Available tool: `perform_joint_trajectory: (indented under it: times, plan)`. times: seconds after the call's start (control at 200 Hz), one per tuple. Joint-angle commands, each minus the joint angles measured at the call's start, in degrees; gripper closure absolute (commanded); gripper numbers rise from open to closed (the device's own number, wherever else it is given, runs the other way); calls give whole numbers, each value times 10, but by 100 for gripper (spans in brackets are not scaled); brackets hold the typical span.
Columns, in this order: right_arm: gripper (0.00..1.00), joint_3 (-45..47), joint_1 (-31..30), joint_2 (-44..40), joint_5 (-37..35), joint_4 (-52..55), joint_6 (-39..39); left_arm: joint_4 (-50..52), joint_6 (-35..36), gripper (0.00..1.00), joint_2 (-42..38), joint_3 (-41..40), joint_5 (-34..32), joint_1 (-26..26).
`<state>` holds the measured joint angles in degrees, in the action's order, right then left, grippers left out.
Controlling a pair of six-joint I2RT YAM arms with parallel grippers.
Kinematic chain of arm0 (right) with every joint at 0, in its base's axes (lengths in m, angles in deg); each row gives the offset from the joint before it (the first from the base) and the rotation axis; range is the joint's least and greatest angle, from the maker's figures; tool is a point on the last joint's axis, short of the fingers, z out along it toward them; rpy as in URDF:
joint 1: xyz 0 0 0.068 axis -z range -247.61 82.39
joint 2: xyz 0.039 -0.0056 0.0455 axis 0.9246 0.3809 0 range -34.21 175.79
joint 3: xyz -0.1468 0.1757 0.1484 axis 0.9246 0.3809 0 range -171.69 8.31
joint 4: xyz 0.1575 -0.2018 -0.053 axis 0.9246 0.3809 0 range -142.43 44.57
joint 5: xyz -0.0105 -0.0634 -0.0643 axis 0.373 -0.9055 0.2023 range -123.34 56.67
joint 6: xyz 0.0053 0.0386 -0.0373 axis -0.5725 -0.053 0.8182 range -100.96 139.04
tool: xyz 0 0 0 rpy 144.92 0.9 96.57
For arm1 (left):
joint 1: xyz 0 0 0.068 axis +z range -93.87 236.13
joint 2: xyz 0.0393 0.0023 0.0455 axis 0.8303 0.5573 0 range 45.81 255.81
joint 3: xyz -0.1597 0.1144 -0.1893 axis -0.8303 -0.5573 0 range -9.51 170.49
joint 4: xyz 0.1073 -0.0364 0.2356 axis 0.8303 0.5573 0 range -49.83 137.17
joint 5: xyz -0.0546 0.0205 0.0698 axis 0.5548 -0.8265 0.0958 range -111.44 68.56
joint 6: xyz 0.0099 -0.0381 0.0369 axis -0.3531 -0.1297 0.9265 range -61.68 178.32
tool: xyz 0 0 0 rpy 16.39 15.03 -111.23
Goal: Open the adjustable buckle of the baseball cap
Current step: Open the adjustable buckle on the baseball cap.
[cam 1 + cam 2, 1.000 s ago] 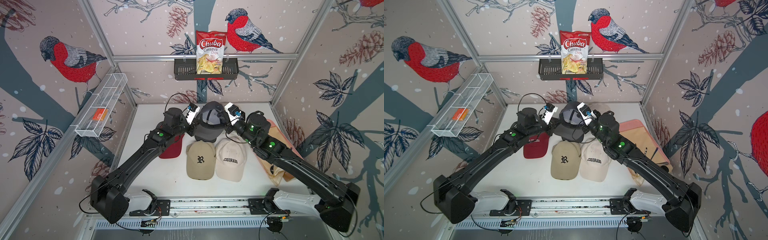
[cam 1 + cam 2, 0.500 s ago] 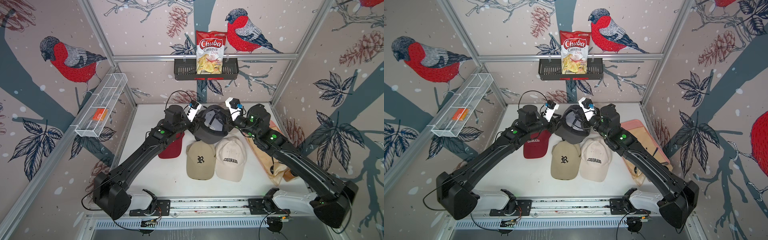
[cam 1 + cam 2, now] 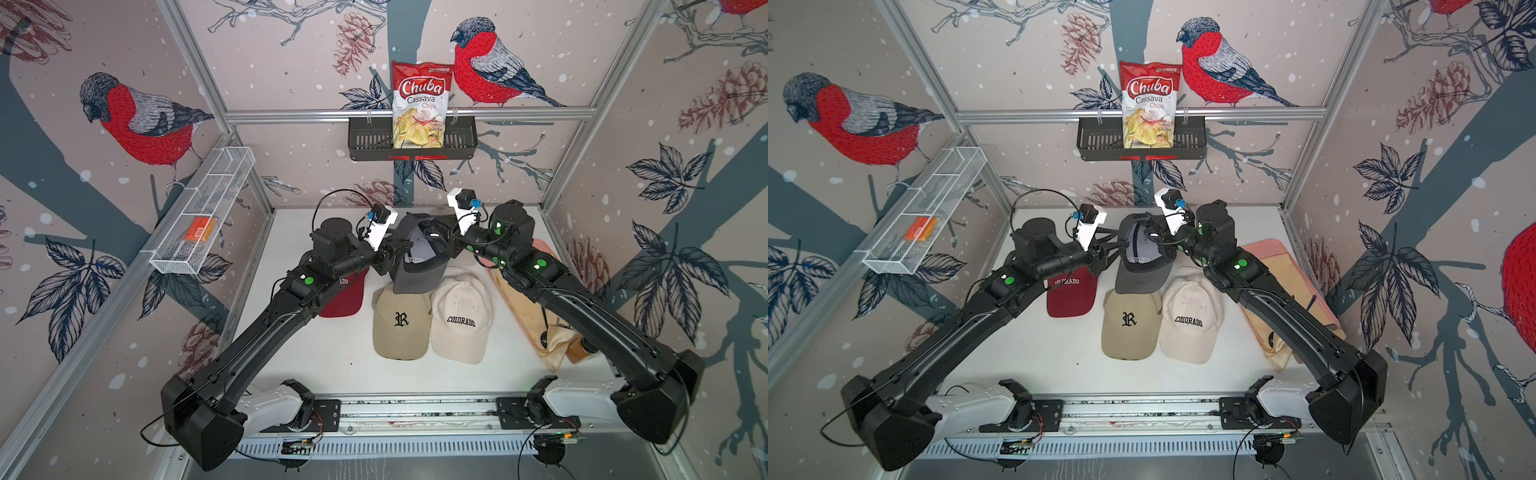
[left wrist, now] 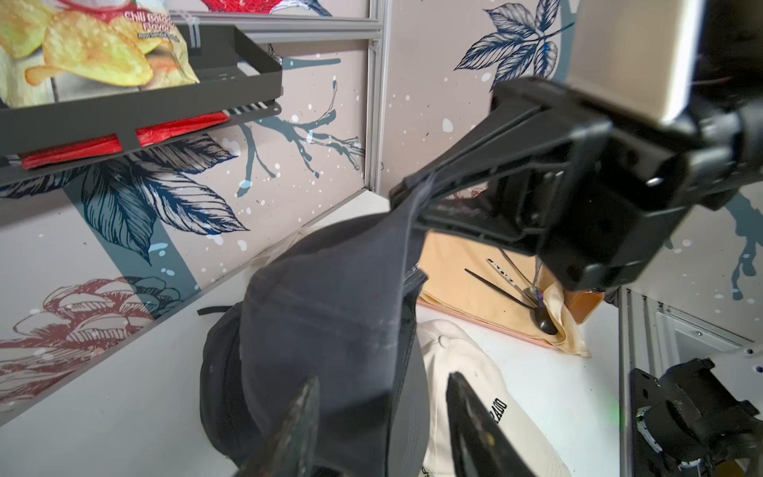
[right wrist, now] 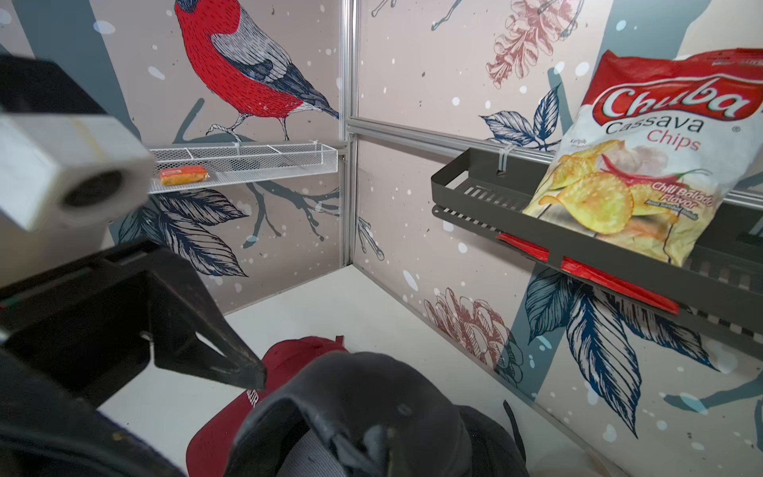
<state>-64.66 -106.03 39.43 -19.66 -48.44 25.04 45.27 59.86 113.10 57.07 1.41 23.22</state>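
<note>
The grey baseball cap point(image 3: 419, 270) point(image 3: 1142, 270) hangs above the back of the table, brim down. My right gripper point(image 3: 436, 233) is shut on the fabric at its upper rear edge, and the left wrist view shows that pinch point(image 4: 406, 202). My left gripper point(image 3: 397, 253) point(image 4: 380, 413) is open just left of the cap. Its fingers point(image 4: 303, 413) straddle the grey crown point(image 4: 330, 309) without gripping it. In the right wrist view the cap point(image 5: 371, 413) fills the foreground and covers my right fingers. I cannot make out the buckle.
On the table lie a red cap point(image 3: 345, 295), a tan cap with an R point(image 3: 401, 324) and a cream Colorado cap point(image 3: 461, 320). A black cap point(image 4: 219, 371) lies behind the grey one. A peach cloth point(image 3: 536, 299) is at the right, a chips bag point(image 3: 419, 108) in the black wall basket point(image 3: 461, 141), and a wire shelf point(image 3: 203, 220) on the left wall.
My left gripper has opened and let go of the grey cap. The right gripper has turned almost in place, still holding the cap, which now hangs from it alone.
</note>
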Motion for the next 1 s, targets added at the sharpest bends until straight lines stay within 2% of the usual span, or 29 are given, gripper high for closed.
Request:
perform_joint_trajectory:
  times: [0.0, 0.315, 0.6, 0.75, 0.881, 0.996]
  plan:
    - [100, -12, -7, 3, 2, -1, 16, -7, 24, 48, 1, 17, -36, -5]
    - [100, -23, -25, 9, -7, 16, 38, 71, 123, 44, 67, 124, -98, -16]
    - [100, -35, -36, 11, -24, 30, 53, 120, 179, 49, 102, 178, -87, -29]
    - [100, -38, -39, 11, -28, 31, 59, 134, 196, 58, 118, 193, -78, -32]
    - [100, -36, -39, 10, -34, 30, 60, 130, 203, 86, 126, 199, -76, -35]
    - [96, -31, -39, 6, -41, 26, 62, 119, 202, 100, 129, 198, -74, -36]
